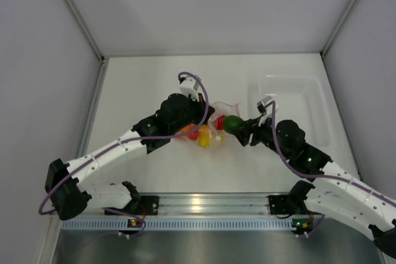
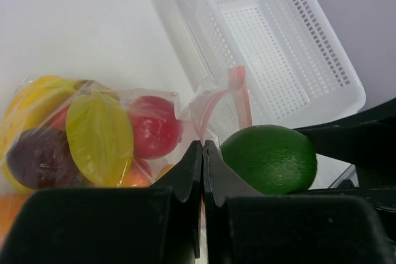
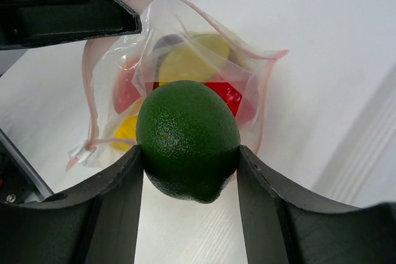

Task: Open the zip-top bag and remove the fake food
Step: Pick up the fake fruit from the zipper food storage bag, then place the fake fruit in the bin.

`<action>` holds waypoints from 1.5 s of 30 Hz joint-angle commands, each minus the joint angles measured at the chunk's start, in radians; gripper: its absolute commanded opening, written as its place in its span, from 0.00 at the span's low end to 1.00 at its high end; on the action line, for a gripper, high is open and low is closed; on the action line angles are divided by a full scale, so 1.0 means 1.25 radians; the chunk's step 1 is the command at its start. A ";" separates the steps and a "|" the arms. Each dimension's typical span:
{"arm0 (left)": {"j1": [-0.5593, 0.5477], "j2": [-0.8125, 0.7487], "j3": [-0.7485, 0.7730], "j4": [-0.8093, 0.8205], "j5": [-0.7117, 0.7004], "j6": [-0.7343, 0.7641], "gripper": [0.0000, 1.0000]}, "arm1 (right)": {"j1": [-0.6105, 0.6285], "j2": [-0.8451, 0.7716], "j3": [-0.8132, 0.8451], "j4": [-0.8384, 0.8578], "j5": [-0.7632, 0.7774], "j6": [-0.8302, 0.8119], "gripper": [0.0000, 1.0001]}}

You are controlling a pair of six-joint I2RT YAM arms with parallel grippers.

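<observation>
The zip-top bag hangs from my left gripper over mid-table with its red-pink zip mouth gaping toward the right arm. Inside it sit several fake food pieces: yellow, red and dark purple. My left gripper is shut, pinching the bag's thin film near the zip strip. My right gripper is shut on a green lime, which is held just outside the bag's mouth and above the table. From above, the lime shows between the two wrists.
A white perforated tray stands at the back right, just beyond the right gripper; from above I see its rim. Enclosure walls close in on both sides. The arm bases sit on the rail at the near edge.
</observation>
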 commanded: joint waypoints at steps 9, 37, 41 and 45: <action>0.013 -0.013 -0.005 0.075 -0.010 -0.027 0.00 | 0.005 -0.063 0.166 -0.280 0.316 -0.006 0.30; 0.044 -0.051 -0.014 0.089 0.052 -0.015 0.00 | -0.572 0.664 0.374 -0.050 0.079 -0.026 0.66; 0.049 -0.046 -0.011 0.086 0.071 -0.014 0.00 | -0.571 0.626 0.354 -0.057 0.086 -0.026 0.93; 0.054 -0.041 -0.009 0.086 0.083 -0.017 0.00 | -0.571 0.556 0.357 -0.090 0.075 -0.018 0.94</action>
